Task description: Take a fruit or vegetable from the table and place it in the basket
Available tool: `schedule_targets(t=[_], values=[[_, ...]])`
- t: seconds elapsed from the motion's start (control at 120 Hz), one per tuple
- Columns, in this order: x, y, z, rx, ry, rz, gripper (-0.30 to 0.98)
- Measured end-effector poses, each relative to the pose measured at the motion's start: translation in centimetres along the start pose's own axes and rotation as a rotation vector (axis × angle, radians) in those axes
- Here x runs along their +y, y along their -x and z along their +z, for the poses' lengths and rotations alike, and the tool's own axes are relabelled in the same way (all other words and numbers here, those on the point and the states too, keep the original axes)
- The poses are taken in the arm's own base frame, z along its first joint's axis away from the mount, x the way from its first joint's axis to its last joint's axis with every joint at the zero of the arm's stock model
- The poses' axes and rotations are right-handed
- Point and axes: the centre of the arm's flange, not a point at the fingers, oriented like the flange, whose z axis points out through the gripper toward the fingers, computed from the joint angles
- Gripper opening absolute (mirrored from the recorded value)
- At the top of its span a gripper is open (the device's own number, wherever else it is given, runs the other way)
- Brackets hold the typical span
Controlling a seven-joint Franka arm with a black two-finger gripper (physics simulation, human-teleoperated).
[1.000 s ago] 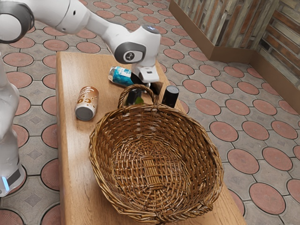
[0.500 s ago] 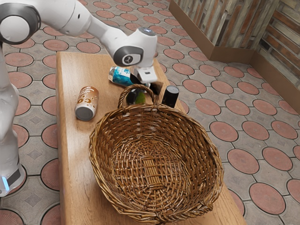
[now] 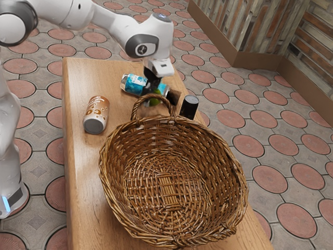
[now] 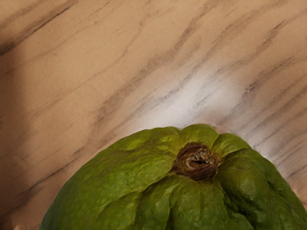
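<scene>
Lumpy green fruit (image 4: pixel 139 191), brown stem scar exposed, showed upper centre; brown wicker basket (image 3: pixel 130 143) stood upright, lower centre.

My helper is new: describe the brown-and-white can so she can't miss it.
Find the big wicker basket on the wooden table. Past its rim, toward the exterior view's left, lies the brown-and-white can, gray end showing. Its brown sets it apart from the blue container and black cylinder.

A bumpy green fruit (image 4: pixel 120 191) is showing its brown stem scar (image 4: pixel 196 161); from that scar, pale glare (image 4: pixel 192 100) is brightening the wood-grained table (image 4: pixel 96 48) at twelve o'clock, shadow (image 4: pixel 7 129) darkening it around nine.
</scene>
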Motion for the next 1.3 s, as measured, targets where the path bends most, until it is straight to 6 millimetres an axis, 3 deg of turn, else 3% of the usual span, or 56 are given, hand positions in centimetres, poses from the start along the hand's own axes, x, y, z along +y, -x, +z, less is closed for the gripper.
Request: schedule_targets(t=[0.117, 0.158, 0.225, 0.283, 0.375, 0.542, 0.658, 0.8, 0.942, 1.058, 1.208, 1.3], values=[[-1.8, 0.5, -9.2, 0.040, -0.054, -0.017, 0.44], [-1.0, -0.6, -12.0, 0.051, -0.071, 0.009, 0.45], [1.9, -3.6, -15.2, 0.062, -0.090, 0.083, 0.45], [4.8, -5.8, -16.7, 0.061, -0.092, 0.142, 0.45], [8.0, -7.9, -17.2, 0.044, -0.082, 0.201, 0.45], [16.2, -12.6, -20.2, 0.067, -0.115, 0.331, 0.45], [22.6, -15.3, -20.6, 0.066, -0.121, 0.407, 0.45], [30.4, -17.8, -19.5, 0.045, -0.116, 0.476, 0.45], [33.5, -19.6, -16.5, 0.006, -0.085, 0.460, 0.45], [37.4, -20.4, -15.2, -0.009, -0.074, 0.455, 0.45], [41.4, -20.3, -13.5, -0.038, -0.069, 0.403, 0.46], [43.5, -19.8, -11.0, -0.085, -0.065, 0.360, 0.46]])
